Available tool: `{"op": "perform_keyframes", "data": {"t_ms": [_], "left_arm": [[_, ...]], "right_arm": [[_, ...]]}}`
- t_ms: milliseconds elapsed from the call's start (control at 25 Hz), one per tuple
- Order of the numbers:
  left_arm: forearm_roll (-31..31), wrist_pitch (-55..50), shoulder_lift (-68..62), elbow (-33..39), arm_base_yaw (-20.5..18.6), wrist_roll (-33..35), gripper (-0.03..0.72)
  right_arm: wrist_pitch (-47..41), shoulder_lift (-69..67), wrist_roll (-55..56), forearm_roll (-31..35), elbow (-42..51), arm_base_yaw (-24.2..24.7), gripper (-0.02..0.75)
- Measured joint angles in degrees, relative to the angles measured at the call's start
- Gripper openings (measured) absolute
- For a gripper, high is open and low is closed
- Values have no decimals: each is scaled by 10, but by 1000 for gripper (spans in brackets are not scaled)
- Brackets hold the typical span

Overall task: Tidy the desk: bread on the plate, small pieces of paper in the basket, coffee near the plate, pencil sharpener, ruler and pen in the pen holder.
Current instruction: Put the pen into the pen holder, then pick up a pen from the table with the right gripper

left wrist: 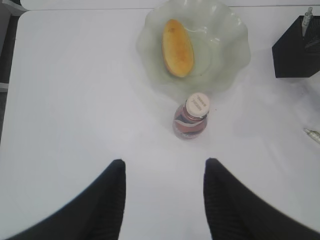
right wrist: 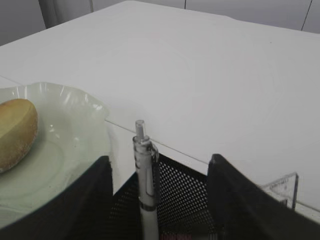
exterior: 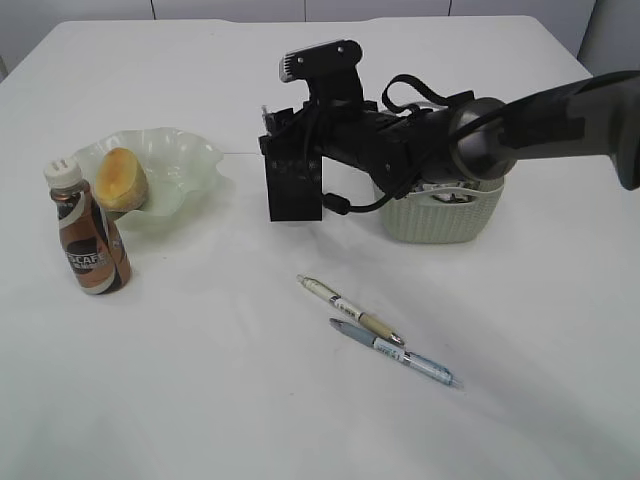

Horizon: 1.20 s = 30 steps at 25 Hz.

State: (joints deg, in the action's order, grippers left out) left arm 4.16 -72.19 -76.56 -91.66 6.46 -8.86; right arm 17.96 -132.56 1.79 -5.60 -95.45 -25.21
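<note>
"NESCAFE" in white (partly legible) on the coffee (exterior: 92, 243) label

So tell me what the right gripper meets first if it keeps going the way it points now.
Most likely the pen standing in the pen holder: it rises between the open jaws of the right gripper, directly ahead. How far off it is I can't judge.

- The bread (exterior: 121, 178) lies on the plate (exterior: 190, 160), far left.
- The coffee (exterior: 88, 233) stands just near of the plate.
- The pen holder (exterior: 294, 187) — a pen (right wrist: 145, 180) upright in it — stands left of the basket (exterior: 445, 213).
- Two pens (exterior: 352, 311) (exterior: 397, 353) lie side by side, near of both.
</note>
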Motion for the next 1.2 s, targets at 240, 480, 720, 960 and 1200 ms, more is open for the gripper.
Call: {"op": "perform_keyframes", "data": {"t_ms": [240, 480, 720, 960, 1200], "left_arm": [[0, 0, 0, 0, 0, 0, 371], [0, 0, 0, 0, 0, -10, 371], [14, 0, 0, 0, 0, -14, 371], [6, 0, -4, 0, 0, -16, 371], [15, 0, -12, 5, 0, -16, 371]], "right_arm": [[-108, 35, 1, -9, 0, 0, 456], [-291, 115, 2, 5, -1, -5, 457], [-507, 175, 3, 11, -3, -32, 457], [-714, 184, 1, 21, -5, -48, 457], [-788, 184, -104, 56, -5, -61, 457]]}}
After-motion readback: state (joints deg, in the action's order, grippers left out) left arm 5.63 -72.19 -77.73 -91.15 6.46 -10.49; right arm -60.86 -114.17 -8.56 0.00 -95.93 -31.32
